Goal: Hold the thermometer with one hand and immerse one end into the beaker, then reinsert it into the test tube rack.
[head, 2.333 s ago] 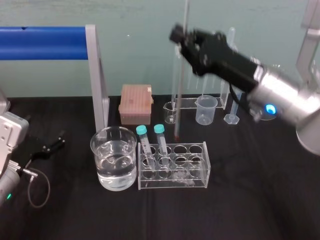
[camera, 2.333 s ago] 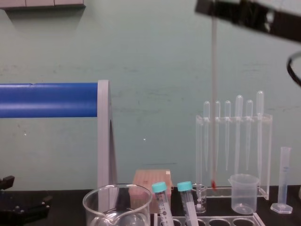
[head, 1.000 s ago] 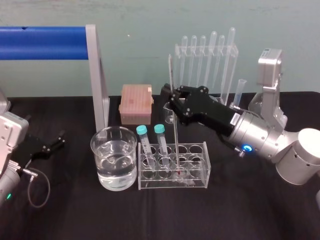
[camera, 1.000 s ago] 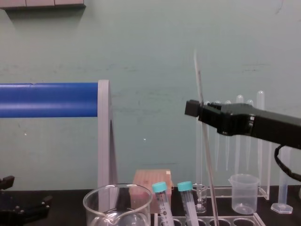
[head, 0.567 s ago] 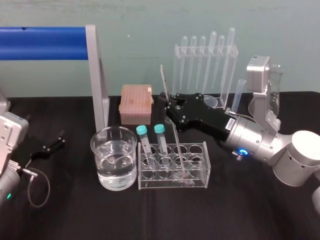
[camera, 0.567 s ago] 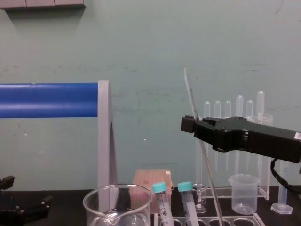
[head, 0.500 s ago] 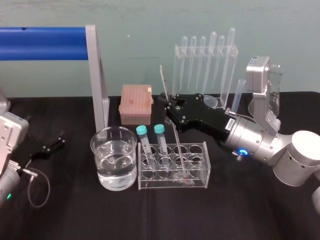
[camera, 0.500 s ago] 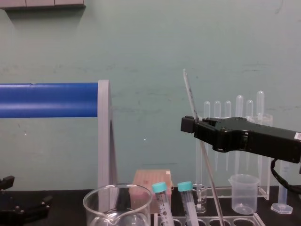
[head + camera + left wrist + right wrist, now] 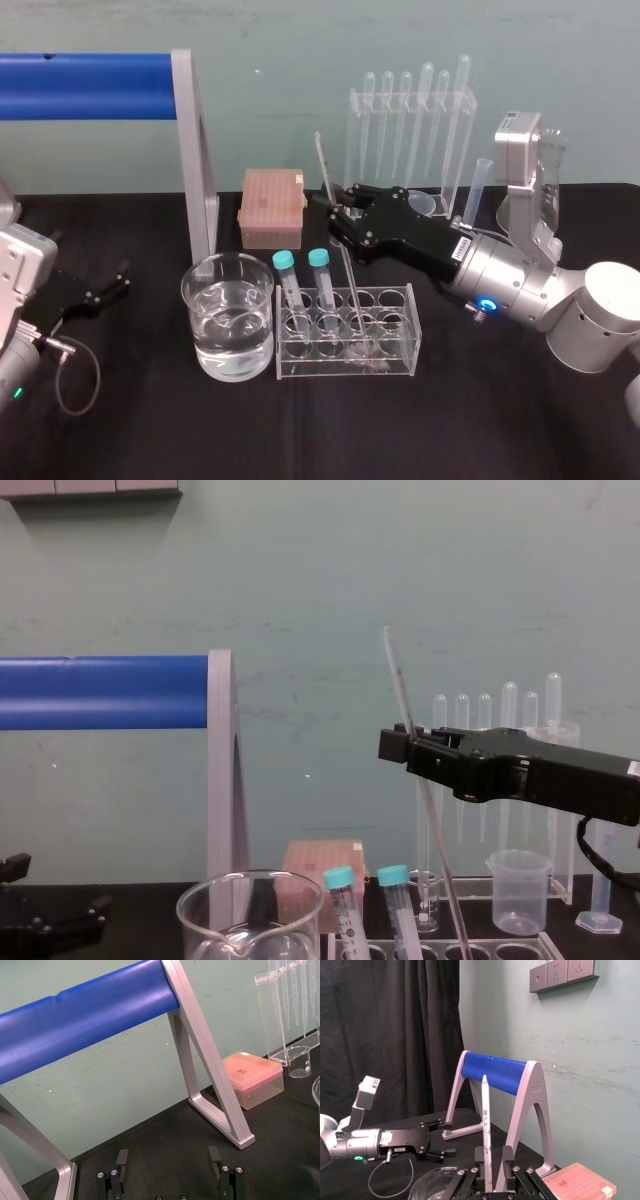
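The thermometer (image 9: 324,165) stands in a middle hole of the test tube rack (image 9: 401,300), its red bulb low inside and its top leaning back and left. My right gripper (image 9: 335,205) sits around its mid-shaft, fingers slightly parted; in the right wrist view the thermometer (image 9: 485,1110) rises between the fingers (image 9: 507,1156) with a gap on one side. From the chest, the right gripper (image 9: 400,745) flanks the thermometer (image 9: 394,675). The water-filled beaker (image 9: 228,264) stands just left of the rack. My left gripper (image 9: 110,285) rests open at the far left (image 9: 169,1157).
A pink tip box (image 9: 271,205) sits behind the rack. The clear pipette stand (image 9: 410,140), a small plastic beaker (image 9: 421,204) and a measuring cylinder (image 9: 476,190) stand behind my right arm. A blue bar on a grey frame (image 9: 195,150) spans the back left.
The right gripper lowered the thermometer into the rack, then its fingers parted from the shaft. The thermometer's top has tipped a little farther left. The left arm has not moved.
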